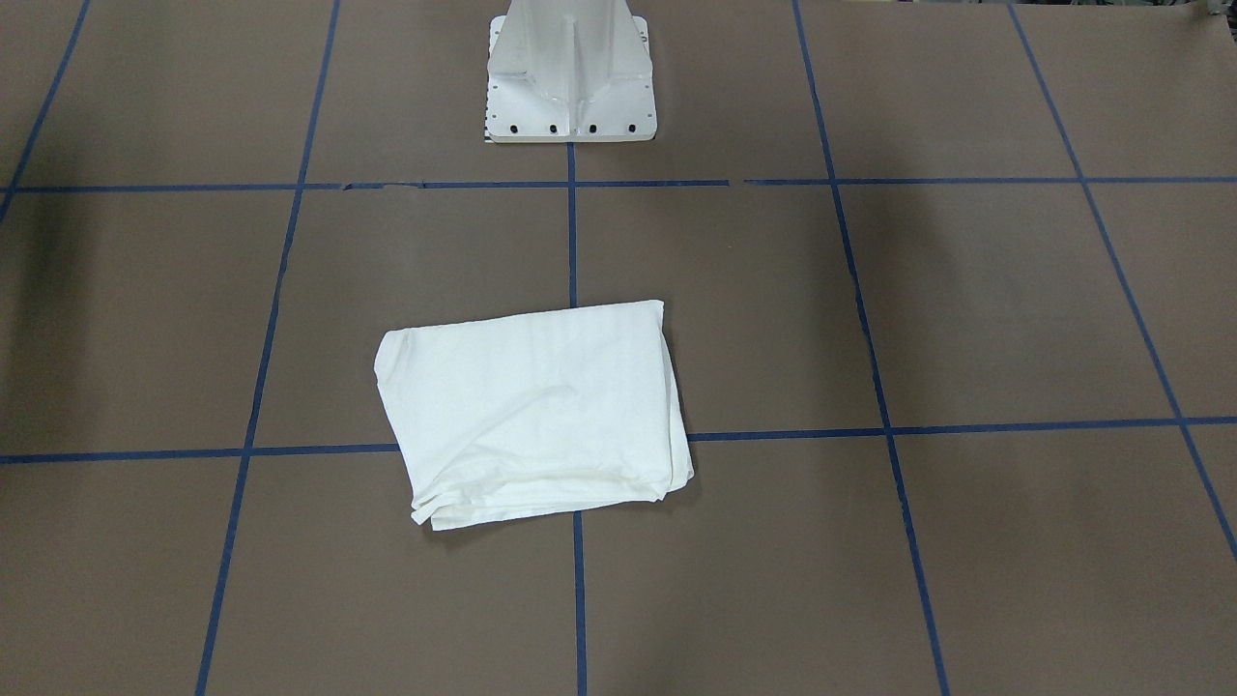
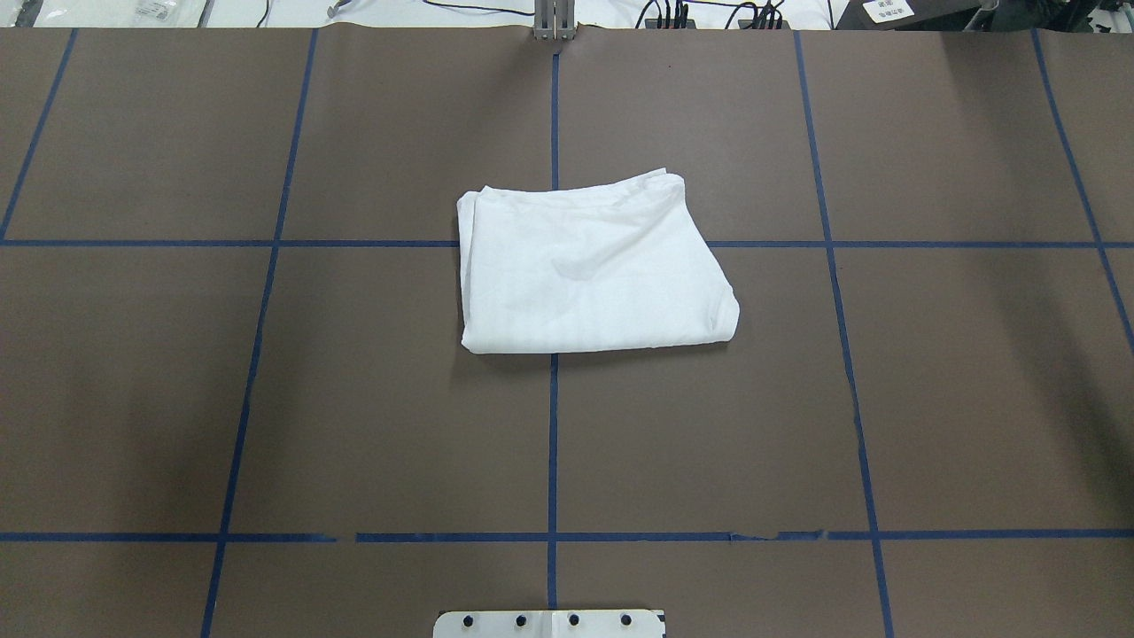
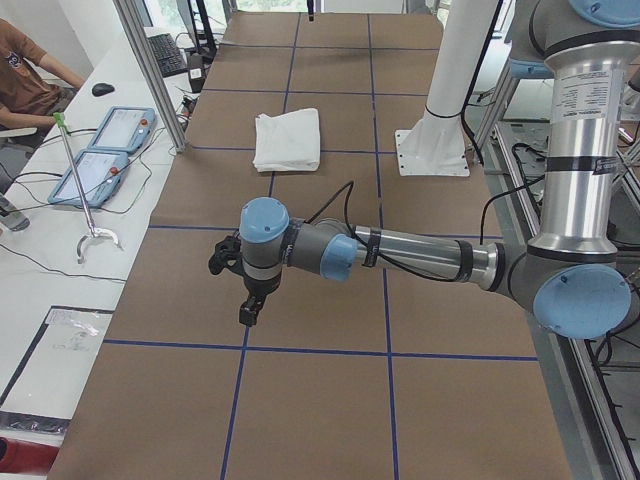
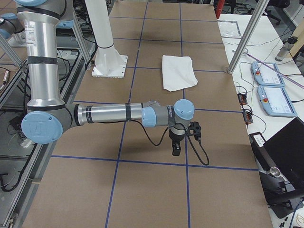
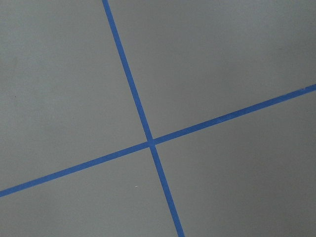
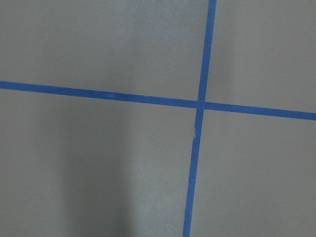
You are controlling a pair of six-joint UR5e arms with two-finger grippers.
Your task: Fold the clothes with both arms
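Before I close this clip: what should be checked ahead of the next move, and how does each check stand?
1. Shirt folded into a compact rectangle: ok, though the far edge shows loose layers.
2. Shirt lying flat near the middle of the table: ok.
3. Left arm clear of the shirt: ok. The left gripper is over bare table, well apart from the shirt.
4. Right arm clear of the shirt: ok. The right gripper is also over bare table.
5. Grippers open or shut: cannot tell, as they show only in the side views.
6. Nothing held in either gripper: ok, no cloth hangs from them.
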